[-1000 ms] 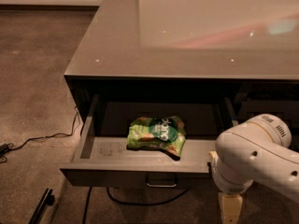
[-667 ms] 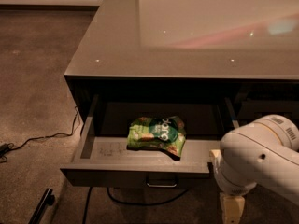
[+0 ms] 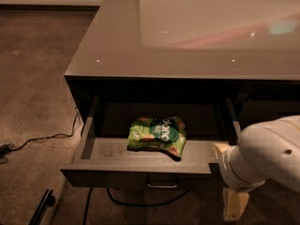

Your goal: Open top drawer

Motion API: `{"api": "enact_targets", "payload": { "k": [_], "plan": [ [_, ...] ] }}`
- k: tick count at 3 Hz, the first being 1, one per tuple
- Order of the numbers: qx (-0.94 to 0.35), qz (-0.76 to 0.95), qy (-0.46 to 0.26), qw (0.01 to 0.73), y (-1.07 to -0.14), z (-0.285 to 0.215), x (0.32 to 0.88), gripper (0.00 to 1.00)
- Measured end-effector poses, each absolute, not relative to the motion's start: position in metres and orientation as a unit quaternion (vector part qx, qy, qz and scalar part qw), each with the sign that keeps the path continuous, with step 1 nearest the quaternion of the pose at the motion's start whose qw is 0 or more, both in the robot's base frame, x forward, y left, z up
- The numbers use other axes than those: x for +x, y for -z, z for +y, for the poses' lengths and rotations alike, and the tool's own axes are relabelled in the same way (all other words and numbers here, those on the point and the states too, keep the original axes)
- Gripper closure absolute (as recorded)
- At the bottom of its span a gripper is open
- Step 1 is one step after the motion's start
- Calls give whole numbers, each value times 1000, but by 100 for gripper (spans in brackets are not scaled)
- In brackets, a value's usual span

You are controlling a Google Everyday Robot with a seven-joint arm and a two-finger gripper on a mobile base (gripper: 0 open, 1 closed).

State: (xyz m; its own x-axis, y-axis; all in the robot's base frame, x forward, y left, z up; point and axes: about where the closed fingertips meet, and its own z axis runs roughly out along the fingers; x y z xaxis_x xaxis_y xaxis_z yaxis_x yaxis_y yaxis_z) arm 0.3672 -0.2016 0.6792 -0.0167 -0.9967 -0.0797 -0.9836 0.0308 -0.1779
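The top drawer [image 3: 140,171] of the dark grey cabinet is pulled out, showing its pale grey floor and its small central pull handle [image 3: 161,183]. A green snack bag [image 3: 158,135] lies inside, near the middle. My gripper [image 3: 227,177] is at the drawer's right front corner, away from the handle, under my white arm [image 3: 269,153]. One pale finger [image 3: 219,150] shows at the drawer's right inner corner. The other [image 3: 234,204] hangs below and in front of the drawer front. The fingers stand wide apart and hold nothing.
The glossy cabinet top [image 3: 187,32] reaches back and right. A neighbouring right stack [image 3: 267,109] sits in shadow. Brown carpet [image 3: 33,78] lies to the left, with a black cable [image 3: 37,139] on it and a dark rod [image 3: 41,208] at the bottom left.
My arm has risen slightly and the upper finger still shows at the drawer's right corner. The drawer and the bag have not moved.
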Motion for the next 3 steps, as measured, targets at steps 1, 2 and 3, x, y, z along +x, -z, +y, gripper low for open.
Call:
{"api": "enact_targets", "payload": {
  "k": [1,2,3],
  "plan": [
    [-694,703,12,155,-694,-200,387,0],
    [-701,683,-11,205,-714,-193,402,0],
    [-708,675,-9,209,-717,-190,403,0]
  ]
}}
